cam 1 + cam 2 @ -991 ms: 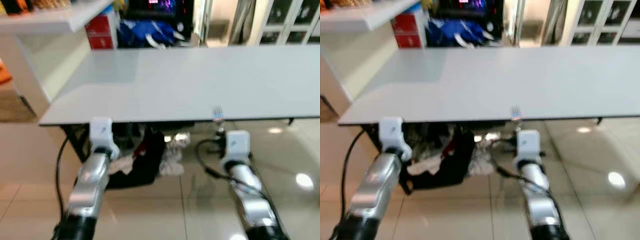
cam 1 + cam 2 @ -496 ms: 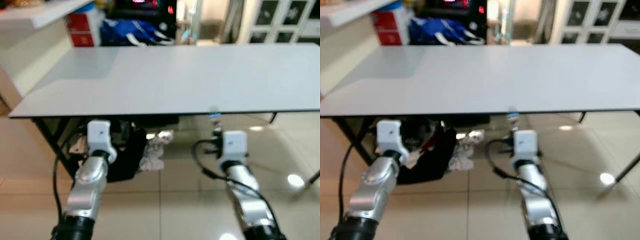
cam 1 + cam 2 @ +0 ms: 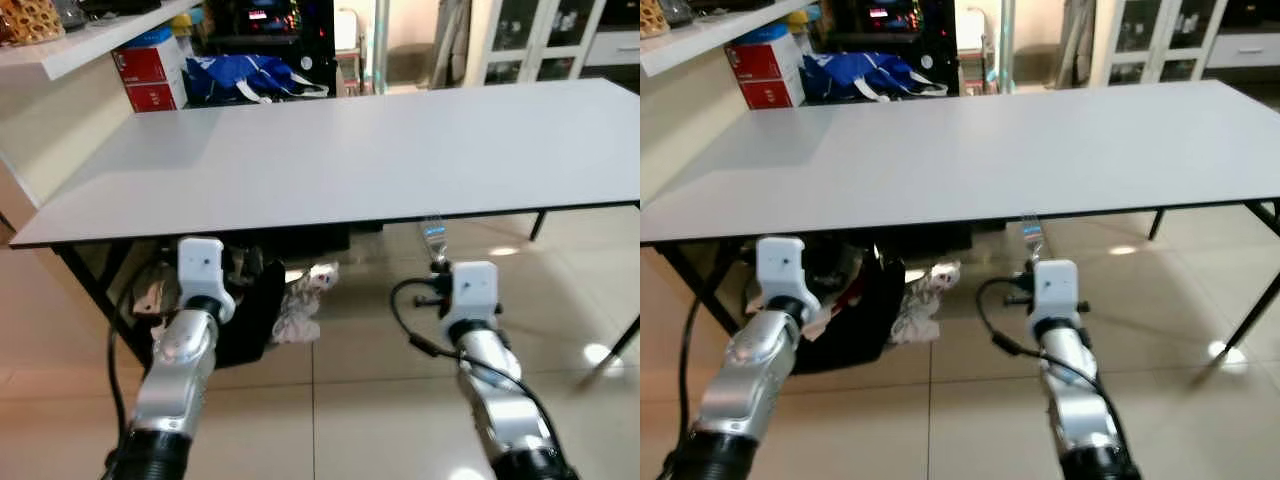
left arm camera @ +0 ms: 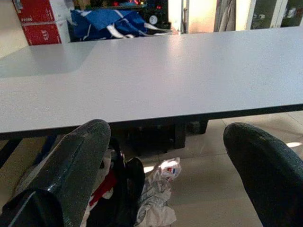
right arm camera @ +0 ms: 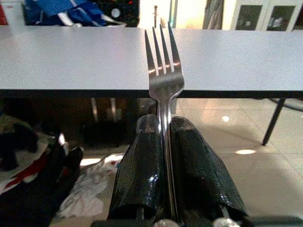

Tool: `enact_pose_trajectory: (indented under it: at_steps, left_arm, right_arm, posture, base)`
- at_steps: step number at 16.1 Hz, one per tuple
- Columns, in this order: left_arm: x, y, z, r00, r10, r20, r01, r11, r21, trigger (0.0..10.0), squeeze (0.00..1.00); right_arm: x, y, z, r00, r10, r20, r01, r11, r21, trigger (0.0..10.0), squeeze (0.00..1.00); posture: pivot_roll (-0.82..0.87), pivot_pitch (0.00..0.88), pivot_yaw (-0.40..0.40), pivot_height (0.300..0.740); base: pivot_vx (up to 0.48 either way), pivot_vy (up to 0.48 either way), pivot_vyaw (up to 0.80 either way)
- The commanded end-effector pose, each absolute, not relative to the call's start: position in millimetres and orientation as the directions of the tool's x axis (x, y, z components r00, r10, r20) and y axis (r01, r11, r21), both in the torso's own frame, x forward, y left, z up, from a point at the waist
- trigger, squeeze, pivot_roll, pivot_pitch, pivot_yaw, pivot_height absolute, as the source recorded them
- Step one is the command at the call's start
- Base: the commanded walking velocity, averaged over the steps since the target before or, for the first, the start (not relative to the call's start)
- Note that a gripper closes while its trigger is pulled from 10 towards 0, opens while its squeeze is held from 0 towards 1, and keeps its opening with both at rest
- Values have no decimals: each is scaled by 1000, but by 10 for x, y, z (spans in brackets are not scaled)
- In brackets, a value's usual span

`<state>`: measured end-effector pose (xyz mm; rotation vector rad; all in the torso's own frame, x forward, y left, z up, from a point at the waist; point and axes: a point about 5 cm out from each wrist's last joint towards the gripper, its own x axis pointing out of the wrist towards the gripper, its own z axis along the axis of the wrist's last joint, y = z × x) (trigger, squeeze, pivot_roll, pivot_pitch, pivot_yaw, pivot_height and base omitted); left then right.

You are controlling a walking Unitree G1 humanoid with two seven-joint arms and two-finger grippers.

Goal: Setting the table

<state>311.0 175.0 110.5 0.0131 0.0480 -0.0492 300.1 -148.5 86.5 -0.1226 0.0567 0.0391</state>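
Fork (image 5: 164, 80): polished, reflective metal. Table (image 3: 380, 150): smooth matt grey top. Floor (image 3: 350, 400): glossy tile. Fingers (image 5: 189, 165): glossy black.

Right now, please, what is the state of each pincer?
Left pincer: open, holding nothing.
Right pincer: closed on the fork, tines pointing at the table.

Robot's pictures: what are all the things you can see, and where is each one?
Table: one, pale grey, right ahead.
Fork: one, silver, level in the right gripper, its fingers shut on it, near the table's front edge.
Red boxes: two, beyond the table's far left corner.
Blue bag: one, on the floor behind the table.
Crumpled cloths: white, under the table.
Left gripper: black fingers open, before the table edge.
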Motion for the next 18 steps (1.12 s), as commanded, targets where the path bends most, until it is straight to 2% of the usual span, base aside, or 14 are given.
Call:
enact_pose_trajectory:
  at_steps: [1, 18]
  left_arm:
    - [3132, 1754, 1147, 998, -45, -41, 46, 999, 22, 10000, 0]
    - [3167, 1747, 1173, 998, -47, -33, 48, 998, 36, 10000, 0]
  right_arm:
    - [3038, -1449, 916, 998, 56, -36, -60, 990, -125, 0, 0]
    - [3073, -1419, 907, 997, 65, -30, -68, 990, -126, 0, 0]
  posture:
    - [-122, 0, 75, 740]
    - [-124, 0, 81, 740]
  base:
    - [431, 0, 0]
    - [431, 0, 0]
